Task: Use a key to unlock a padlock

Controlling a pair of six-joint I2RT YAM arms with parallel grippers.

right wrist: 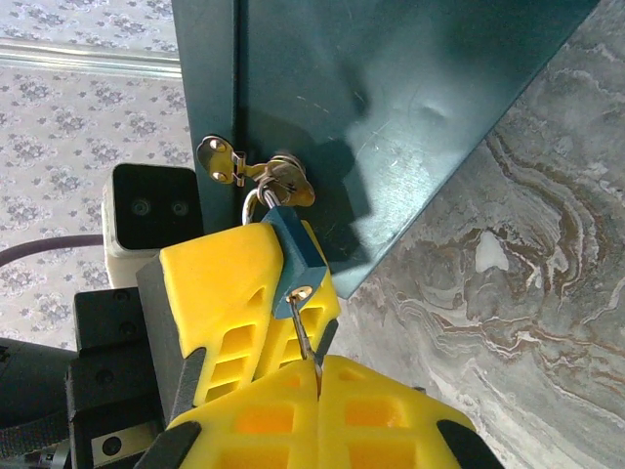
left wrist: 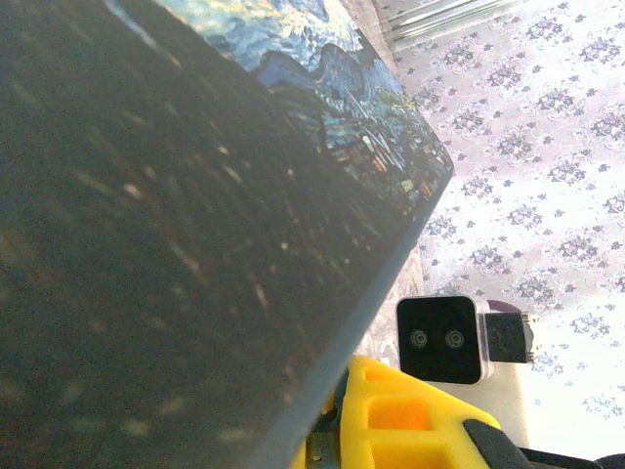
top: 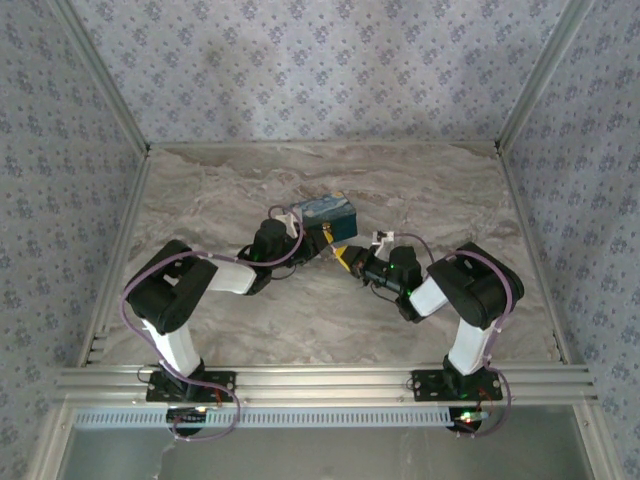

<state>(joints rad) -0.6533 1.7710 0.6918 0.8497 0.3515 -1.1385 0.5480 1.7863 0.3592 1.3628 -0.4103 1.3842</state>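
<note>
The left arm (top: 190,285) and the right arm (top: 465,290) bend at the elbow and reach inward, so the left gripper (top: 288,222) and the right gripper (right wrist: 317,369) nearly meet, the right one's yellow fingers (right wrist: 391,415) pressed together.

- The padlock (right wrist: 296,256), a small teal-blue block, hangs tilted by its silver shackle against the side of the box (right wrist: 410,107).
- The key (right wrist: 309,330), a thin pale blade, sits in its keyhole.

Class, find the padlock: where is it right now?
Right wrist view, left of centre: the padlock hangs from the hasp on the side of the blue box, with the key in its keyhole.
</note>
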